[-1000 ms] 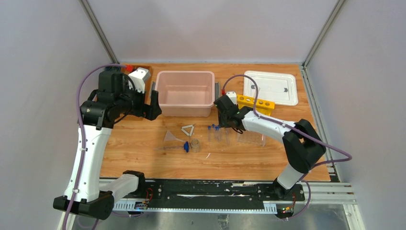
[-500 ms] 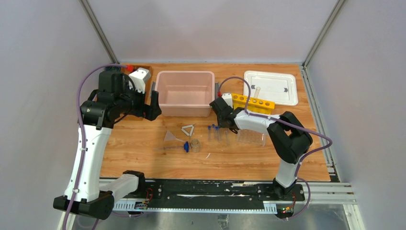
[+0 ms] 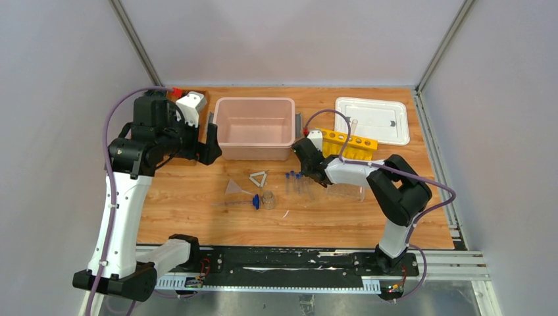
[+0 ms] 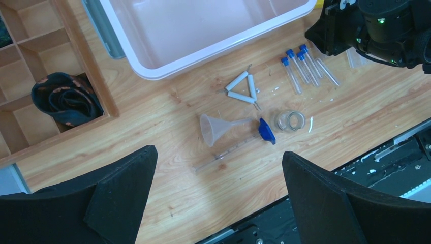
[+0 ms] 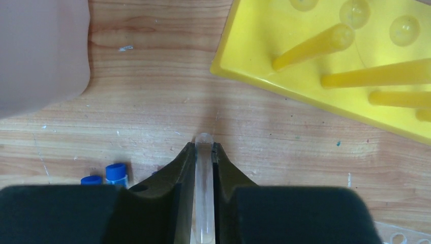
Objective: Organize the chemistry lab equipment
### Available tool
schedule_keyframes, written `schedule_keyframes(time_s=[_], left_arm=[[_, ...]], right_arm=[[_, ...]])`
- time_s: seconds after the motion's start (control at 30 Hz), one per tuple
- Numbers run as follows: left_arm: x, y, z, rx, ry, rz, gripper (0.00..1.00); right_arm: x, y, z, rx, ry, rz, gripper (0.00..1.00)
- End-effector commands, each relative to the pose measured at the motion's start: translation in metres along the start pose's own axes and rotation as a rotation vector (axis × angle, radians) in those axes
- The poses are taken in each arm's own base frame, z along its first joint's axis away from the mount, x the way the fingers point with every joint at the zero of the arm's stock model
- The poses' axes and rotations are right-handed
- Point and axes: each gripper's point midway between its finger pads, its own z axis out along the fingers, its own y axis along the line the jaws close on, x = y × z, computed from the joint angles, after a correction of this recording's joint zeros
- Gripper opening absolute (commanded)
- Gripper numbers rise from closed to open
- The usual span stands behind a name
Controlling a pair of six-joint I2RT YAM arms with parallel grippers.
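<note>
Right hand point(image 5: 204, 152) is pinching the clear glass tube point(image 5: 204, 203) between nearly closed fingers. The tube's long axis is running along the fingers, rounded tip poking out ahead. The yellow holed rack point(image 5: 254, 46) is lying on the tabletop point(image 5: 152, 101) just far-right of that tip. Left hand point(image 4: 218, 155) is hanging wide open and empty, well apart at far left, so the right arm is the nearer.

Setting: robot laboratory cell.
Enclosure: grey walls point(image 3: 59, 66), metal corner posts point(image 3: 137, 46).
Bench: wooden table point(image 3: 197, 224), black mounting rail point(image 3: 283, 258).
Equipment: yellow holed rack point(image 3: 352, 142), blue-capped vials point(image 4: 293, 76).
</note>
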Motion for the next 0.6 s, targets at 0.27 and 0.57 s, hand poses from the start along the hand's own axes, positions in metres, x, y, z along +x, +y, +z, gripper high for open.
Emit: schedule_keyframes(time_s=[0.27, 0.57], left_arm=[[-0.015, -0.012, -0.020, 0.036, -0.082, 0.066, 1.00], [-0.027, -0.027, -0.034, 0.104, -0.149, 0.149, 1.00]], right_arm=[[-0.023, -0.021, -0.045, 0.000, -0.058, 0.057, 0.00], [-0.084, 0.005, -0.156, -0.259, -0.222, 0.222, 0.00]])
